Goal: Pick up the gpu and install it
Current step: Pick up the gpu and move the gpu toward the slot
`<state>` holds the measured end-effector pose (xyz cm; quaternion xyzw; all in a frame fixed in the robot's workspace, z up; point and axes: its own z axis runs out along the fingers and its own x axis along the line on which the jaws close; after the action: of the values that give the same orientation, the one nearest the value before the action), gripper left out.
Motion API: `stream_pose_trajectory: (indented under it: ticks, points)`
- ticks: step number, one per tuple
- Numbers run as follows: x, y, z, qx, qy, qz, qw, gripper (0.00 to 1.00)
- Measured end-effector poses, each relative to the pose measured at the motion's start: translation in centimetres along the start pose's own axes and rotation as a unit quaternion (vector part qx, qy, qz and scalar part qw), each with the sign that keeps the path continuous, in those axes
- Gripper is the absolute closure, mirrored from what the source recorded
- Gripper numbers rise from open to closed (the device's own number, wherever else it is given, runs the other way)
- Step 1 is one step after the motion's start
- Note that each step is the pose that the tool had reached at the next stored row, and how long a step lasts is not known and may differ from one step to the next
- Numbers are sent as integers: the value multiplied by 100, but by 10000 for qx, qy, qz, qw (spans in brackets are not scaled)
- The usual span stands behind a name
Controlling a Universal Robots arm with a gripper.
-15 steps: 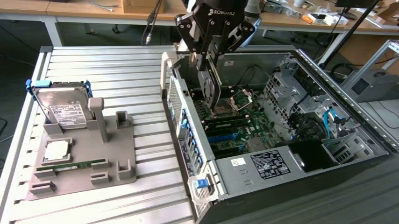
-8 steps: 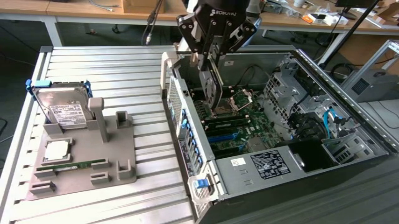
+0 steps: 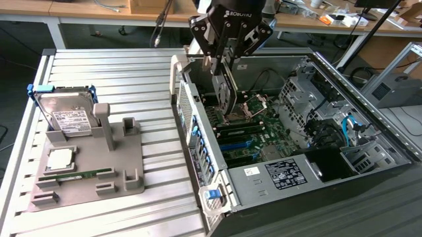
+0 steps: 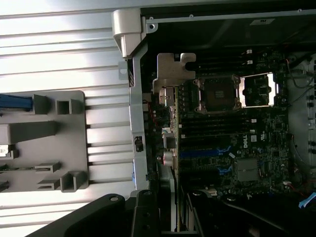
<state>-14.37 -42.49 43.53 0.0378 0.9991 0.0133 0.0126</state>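
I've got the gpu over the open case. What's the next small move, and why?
Probably a slow nudge toward the blue slots before lowering. The gripper holds the gpu upright inside the open case, and its lower end seems over the processor socket, short of those slots; height makes this uncertain.

The gpu [image 3: 226,98] is dark, the memory stick [image 3: 79,175] green.

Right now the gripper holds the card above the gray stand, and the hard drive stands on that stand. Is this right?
Not quite. The exterior view shows the gripper holding the card above the open computer case, not the gray stand. The hard drive does stand on that stand.
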Motion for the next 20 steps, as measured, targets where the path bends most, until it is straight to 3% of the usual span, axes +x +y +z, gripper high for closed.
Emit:
stream_pose_trajectory:
  ticks: [20]
  points:
    - [-70,5,16,0,0,0,10000,73]
